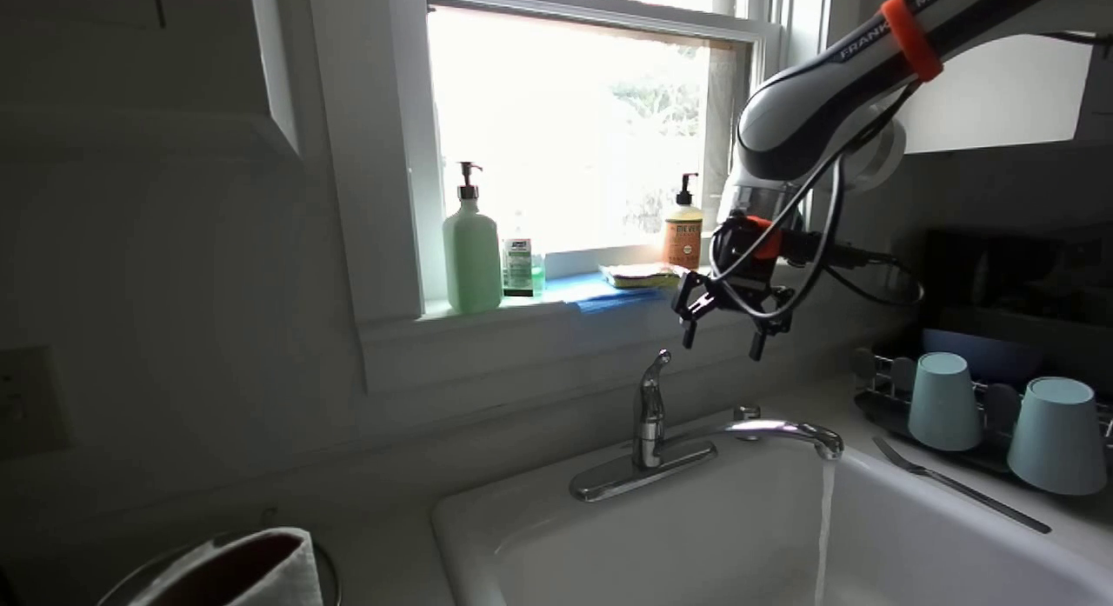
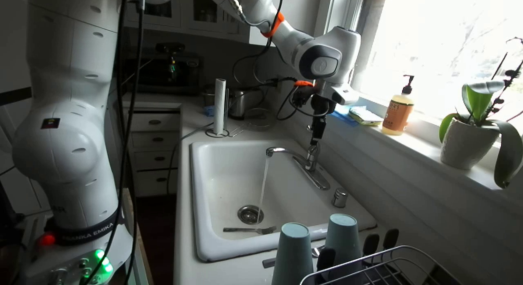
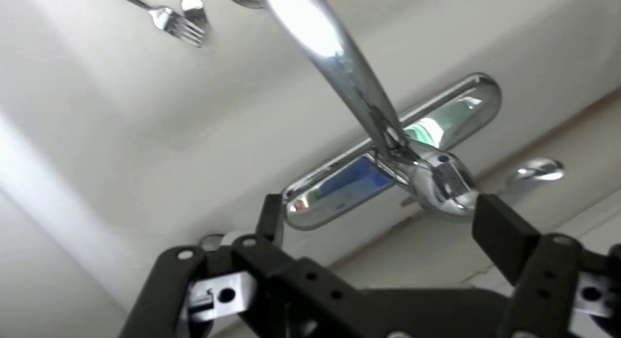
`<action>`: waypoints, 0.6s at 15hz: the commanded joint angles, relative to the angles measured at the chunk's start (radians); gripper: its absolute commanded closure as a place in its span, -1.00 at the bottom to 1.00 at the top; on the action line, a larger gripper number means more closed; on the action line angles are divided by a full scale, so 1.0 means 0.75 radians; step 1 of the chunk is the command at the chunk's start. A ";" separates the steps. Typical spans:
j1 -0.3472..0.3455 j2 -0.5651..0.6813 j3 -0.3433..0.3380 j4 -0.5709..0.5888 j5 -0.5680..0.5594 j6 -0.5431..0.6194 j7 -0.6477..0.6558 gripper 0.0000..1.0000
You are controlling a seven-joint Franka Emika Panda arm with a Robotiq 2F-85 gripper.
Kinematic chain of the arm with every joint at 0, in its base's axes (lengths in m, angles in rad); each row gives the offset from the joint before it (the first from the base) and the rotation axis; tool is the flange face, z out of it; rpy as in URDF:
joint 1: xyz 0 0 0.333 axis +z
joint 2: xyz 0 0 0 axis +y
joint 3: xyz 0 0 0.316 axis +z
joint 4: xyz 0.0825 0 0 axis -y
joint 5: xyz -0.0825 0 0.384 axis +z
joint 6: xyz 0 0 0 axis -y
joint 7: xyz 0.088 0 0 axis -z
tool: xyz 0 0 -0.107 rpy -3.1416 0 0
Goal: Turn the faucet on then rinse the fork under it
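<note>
The silver faucet (image 1: 650, 423) has its lever raised, and water runs from its spout in both exterior views; it also shows in an exterior view (image 2: 286, 151) and the wrist view (image 3: 354, 81). A fork (image 2: 247, 230) lies in the sink near the drain and also shows in the wrist view (image 3: 167, 20); a second silver shape touches its tines there, and I cannot tell what it is. Another fork (image 1: 961, 495) lies on the counter by the cups. My gripper (image 1: 723, 339) is open and empty, above and beside the lever; its fingers also show in the wrist view (image 3: 381, 219).
The white sink (image 2: 204, 187) lies below the arm. Light blue cups (image 1: 943, 402) and a dish rack (image 2: 367, 262) stand beside it. The windowsill holds a green soap bottle (image 1: 472, 258), an orange soap bottle (image 1: 683, 236), a sponge (image 1: 643, 276) and a potted plant (image 2: 470, 142).
</note>
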 commanded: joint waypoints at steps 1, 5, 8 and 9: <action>0.015 -0.121 -0.017 -0.158 -0.170 -0.070 -0.003 -1.00; 0.000 -0.218 -0.008 -0.323 -0.295 -0.109 -0.088 -1.00; -0.017 -0.279 -0.014 -0.448 -0.352 -0.078 -0.079 -1.00; -0.030 -0.300 -0.020 -0.487 -0.355 -0.056 -0.082 -1.00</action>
